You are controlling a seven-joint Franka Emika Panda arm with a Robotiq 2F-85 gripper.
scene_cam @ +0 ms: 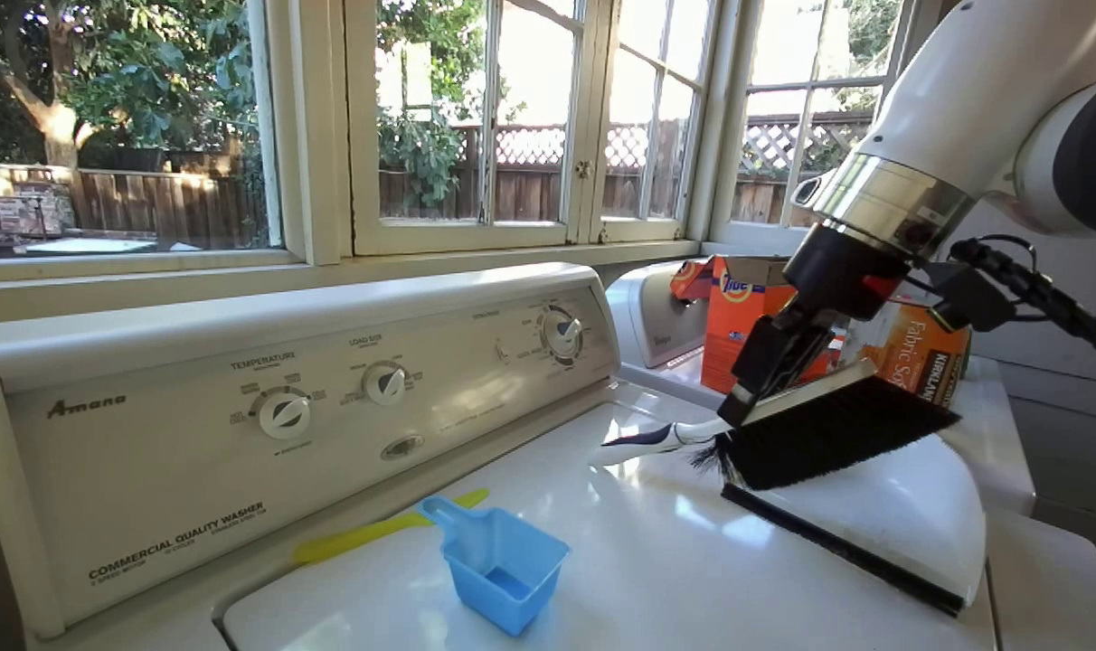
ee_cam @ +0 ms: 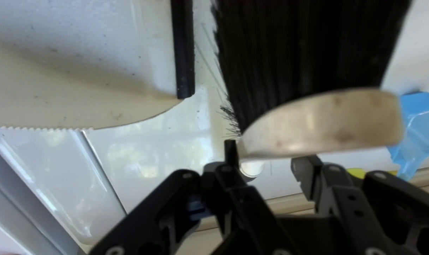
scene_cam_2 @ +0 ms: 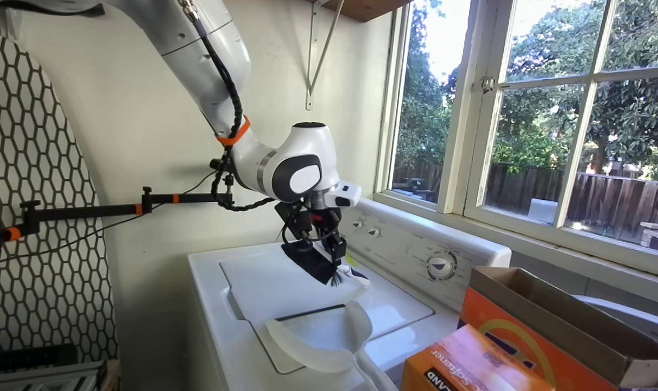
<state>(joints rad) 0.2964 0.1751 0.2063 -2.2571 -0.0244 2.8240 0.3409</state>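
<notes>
1) The step in hand seems to be steadying the brush (scene_cam: pixel 837 432) above the washer (scene_cam: pixel 647 579); the gripper (ee_cam: pixel 267 154) is clamped on it about where head (ee_cam: pixel 320 124) and handle (scene_cam: pixel 658 441) meet
2) The brush hangs just beside the pan (ee_cam: pixel 76 63), which in the wrist view lies at nine o'clock from the bristles (ee_cam: pixel 306 46); whether the lowest tips touch the washer I cannot tell
3) So long a head, pinched at one end, may well twist in the grip, so turn slowly and hold firm
4) Level the head before any pressure, so that the whole row meets the washer and not one corner alone
5) Go lightly near the pan's black lip (ee_cam: pixel 183 49): a sideways knock could send the pan sliding
6) Give the scoop (scene_cam: pixel 507 570) room too; it stands at eight o'clock from the brush in an exterior view
7) The brush slants; in an exterior view its white handle, with a dark inlay, points to nine o'clock from the head
8) Its bristles are black, long and dense, a few stray hairs splaying at the corner nearest the gripper
9) The head is pale and stained brownish in places
</notes>
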